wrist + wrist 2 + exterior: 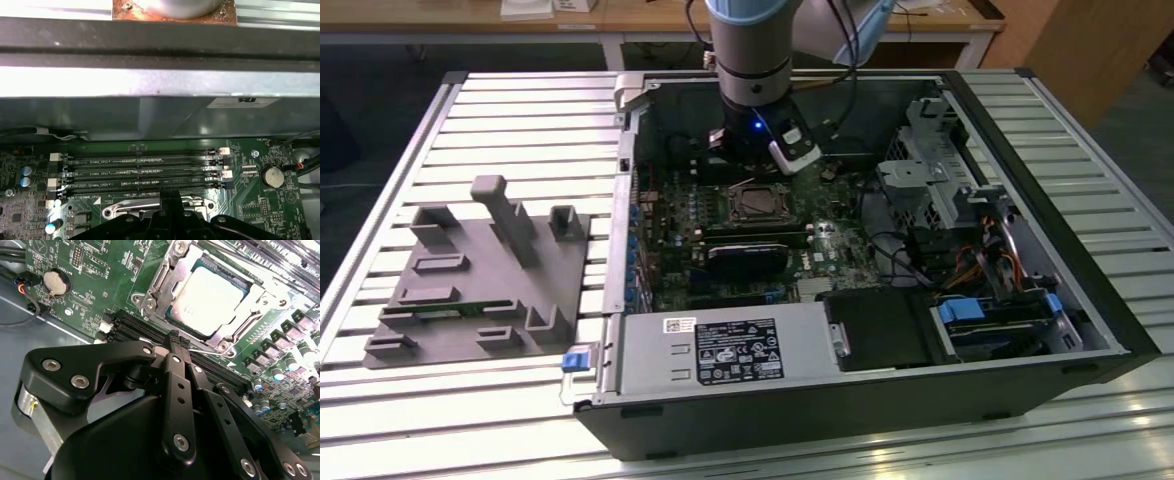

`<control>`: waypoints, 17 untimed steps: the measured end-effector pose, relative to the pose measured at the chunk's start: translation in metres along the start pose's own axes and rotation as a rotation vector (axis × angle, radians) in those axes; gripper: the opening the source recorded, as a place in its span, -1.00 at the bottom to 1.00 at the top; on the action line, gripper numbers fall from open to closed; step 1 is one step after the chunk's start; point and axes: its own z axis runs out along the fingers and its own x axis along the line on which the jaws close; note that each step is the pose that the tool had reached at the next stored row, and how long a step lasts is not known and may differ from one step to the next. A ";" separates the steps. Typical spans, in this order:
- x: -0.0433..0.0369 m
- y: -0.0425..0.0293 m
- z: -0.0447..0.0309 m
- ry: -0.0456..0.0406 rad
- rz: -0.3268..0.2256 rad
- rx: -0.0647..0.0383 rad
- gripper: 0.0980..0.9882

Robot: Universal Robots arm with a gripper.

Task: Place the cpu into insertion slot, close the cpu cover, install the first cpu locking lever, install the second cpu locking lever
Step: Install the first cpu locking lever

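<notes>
The cpu, with its pale metal top, lies in the insertion slot on the motherboard inside the open computer case. The silver cpu cover lies flat around it, and the chip shows through its window. My gripper is shut with nothing between its black fingers. Its tip is down at the socket's edge, between the socket and the memory slots. A thin silver locking lever runs along that edge right beside the fingertips. In the exterior view the gripper hangs just behind the socket.
A black card lies in front of the socket, with the power supply nearer still. The drive cage and cables fill the exterior view's right. The case wall rises behind the memory slots. A grey fixture block sits outside the case on the slatted table.
</notes>
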 end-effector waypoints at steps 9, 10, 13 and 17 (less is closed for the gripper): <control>0.0008 0.0022 0.0022 -0.0191 0.055 0.009 -0.98; 0.0009 0.0024 0.0024 -0.0216 0.062 0.010 -0.98; 0.0016 0.0039 0.0033 -0.0270 0.077 0.011 -0.98; 0.0036 0.0071 0.0046 -0.0326 0.090 0.013 -0.98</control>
